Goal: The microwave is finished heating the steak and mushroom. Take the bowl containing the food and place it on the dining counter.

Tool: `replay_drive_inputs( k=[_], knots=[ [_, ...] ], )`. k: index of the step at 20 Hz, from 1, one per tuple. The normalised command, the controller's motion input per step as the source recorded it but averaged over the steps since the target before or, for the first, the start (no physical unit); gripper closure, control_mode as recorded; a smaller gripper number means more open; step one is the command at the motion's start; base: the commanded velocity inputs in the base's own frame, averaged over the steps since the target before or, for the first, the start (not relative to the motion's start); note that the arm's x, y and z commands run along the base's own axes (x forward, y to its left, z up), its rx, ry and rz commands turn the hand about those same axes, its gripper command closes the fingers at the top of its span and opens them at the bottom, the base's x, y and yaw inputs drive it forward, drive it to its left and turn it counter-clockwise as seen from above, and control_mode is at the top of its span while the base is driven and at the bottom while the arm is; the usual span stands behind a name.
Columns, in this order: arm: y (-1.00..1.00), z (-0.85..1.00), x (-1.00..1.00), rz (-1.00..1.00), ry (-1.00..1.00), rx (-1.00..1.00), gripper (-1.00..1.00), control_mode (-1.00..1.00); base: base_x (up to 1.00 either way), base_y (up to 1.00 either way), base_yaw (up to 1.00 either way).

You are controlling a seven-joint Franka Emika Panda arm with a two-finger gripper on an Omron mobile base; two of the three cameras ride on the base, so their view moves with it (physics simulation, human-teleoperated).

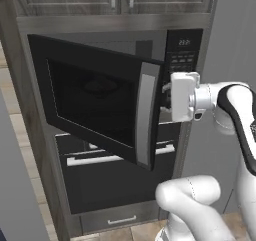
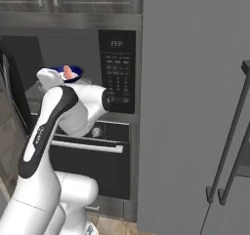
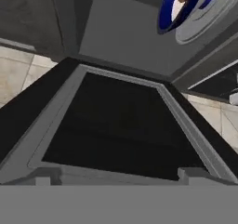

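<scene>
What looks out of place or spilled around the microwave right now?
Nothing stands out. The microwave door hangs open, and the bowl sits upright on the turntable with the steak inside it, nothing spilled.

Left base view: looking from behind-left, close on the microwave [image 1: 115, 90], its door swung open across mid-frame. Right base view: looking from behind-right — same microwave upper left, bowl [image 2: 70, 73] inside. Hand view: rolled, pressed near the open door, with the bowl upper right — shared with the right view.
</scene>
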Motion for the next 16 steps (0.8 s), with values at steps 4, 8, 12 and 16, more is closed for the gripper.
replay_drive_inputs(
  k=[4,8,12,16],
  knots=[
    [1.00,0.10,0.11,0.28,0.09,0.06,-1.00,-1.00,0.00,0.00,0.00],
    [1.00,0.33,-0.46,0.52,0.15,0.00,-1.00,-1.00,0.00,0.00,0.00],
    [1.00,0.11,-0.69,0.48,0.06,0.00,-1.00,-1.00,0.00,0.00,0.00],
    [1.00,-0.15,-0.36,0.16,-0.01,-0.01,-1.00,-1.00,0.00,0.00,0.00]
  ],
)
